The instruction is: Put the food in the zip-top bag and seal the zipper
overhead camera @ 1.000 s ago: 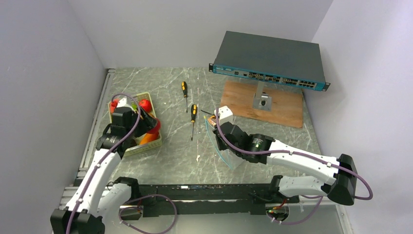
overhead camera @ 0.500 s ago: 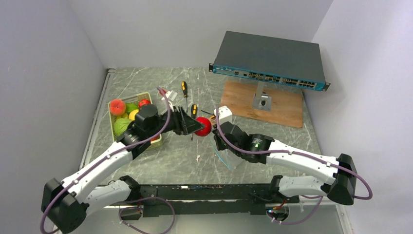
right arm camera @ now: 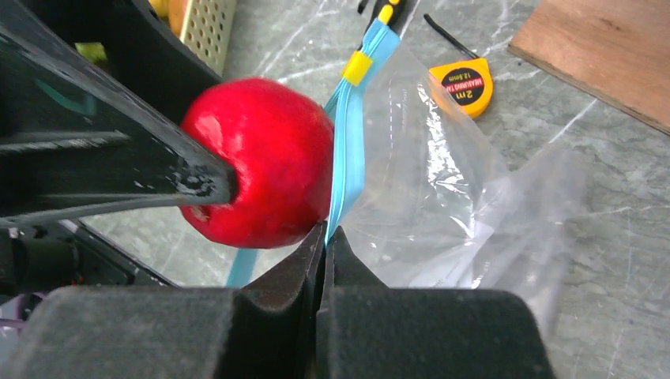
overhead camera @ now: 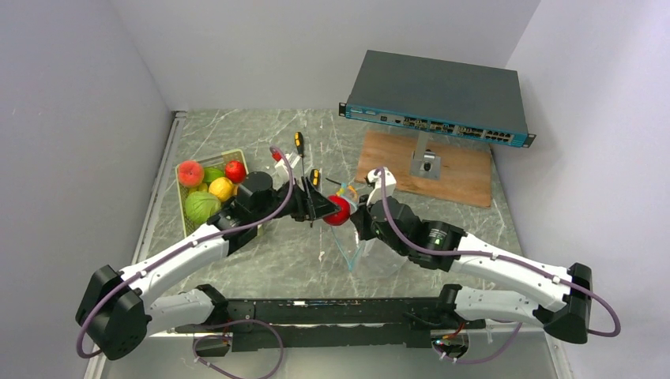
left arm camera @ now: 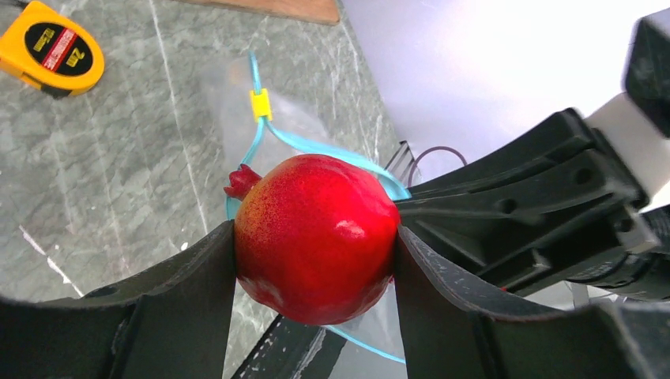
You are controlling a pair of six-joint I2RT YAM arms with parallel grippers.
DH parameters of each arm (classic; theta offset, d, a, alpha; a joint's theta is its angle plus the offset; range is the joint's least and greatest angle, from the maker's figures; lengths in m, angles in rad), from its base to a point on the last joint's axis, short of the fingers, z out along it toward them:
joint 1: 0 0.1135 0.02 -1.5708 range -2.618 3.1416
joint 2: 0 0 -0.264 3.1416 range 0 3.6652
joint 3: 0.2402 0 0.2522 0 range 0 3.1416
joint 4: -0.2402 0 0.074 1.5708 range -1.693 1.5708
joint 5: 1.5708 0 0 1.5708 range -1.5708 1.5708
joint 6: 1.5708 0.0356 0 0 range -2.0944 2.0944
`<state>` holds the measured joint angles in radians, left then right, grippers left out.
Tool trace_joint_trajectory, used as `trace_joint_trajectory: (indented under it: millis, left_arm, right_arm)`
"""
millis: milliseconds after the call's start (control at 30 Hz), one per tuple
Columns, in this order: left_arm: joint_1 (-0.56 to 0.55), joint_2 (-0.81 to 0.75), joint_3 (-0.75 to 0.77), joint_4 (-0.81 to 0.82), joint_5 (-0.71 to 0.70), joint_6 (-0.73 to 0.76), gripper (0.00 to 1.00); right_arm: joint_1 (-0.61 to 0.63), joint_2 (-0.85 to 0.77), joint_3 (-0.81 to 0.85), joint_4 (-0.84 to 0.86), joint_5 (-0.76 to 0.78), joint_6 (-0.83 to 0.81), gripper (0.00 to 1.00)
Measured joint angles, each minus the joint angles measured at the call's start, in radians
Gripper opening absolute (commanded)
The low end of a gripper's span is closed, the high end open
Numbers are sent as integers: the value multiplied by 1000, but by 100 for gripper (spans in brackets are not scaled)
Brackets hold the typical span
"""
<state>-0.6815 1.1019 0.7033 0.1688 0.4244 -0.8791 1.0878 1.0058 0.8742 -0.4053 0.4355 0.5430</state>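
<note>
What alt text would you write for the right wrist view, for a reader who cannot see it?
The right gripper, shut, pinches the clear zip-top bag by its teal zipper while the left gripper holds a red toy fruit at the bag's mouth. A yellow tape measure lies behind on the grey marbled table.

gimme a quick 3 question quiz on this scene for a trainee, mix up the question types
1. True or false: the left fingers hold a red fruit.
2. The right fingers are shut on: A) the zip-top bag at its zipper; B) the red fruit; C) nothing.
3. Fill in: the other fruits sit in a pale green ___.
Key: 1 true; 2 A; 3 tray.
</note>
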Motion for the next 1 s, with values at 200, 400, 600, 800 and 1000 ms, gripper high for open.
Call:
trace_joint_trajectory:
  millis: [200, 400, 600, 800, 1000]
  left_arm:
    - [-29, 27, 27, -102, -32, 29, 2]
    - [-76, 82, 129, -269, -56, 101, 12]
    - [-102, 113, 188, -349, -69, 135, 24]
    - [-132, 138, 261, -458, -146, 153, 21]
    - [-183, 201, 360, -579, -253, 153, 21]
  right_arm:
    - [-6, -35, -16, 42, 9, 14, 0]
    - [-10, -30, -18, 61, 9, 19, 0]
    - [-20, -30, -23, 80, 4, 40, 0]
    - [-72, -44, -65, 116, -47, 134, 0]
    - [-151, -80, -121, 158, -124, 237, 0]
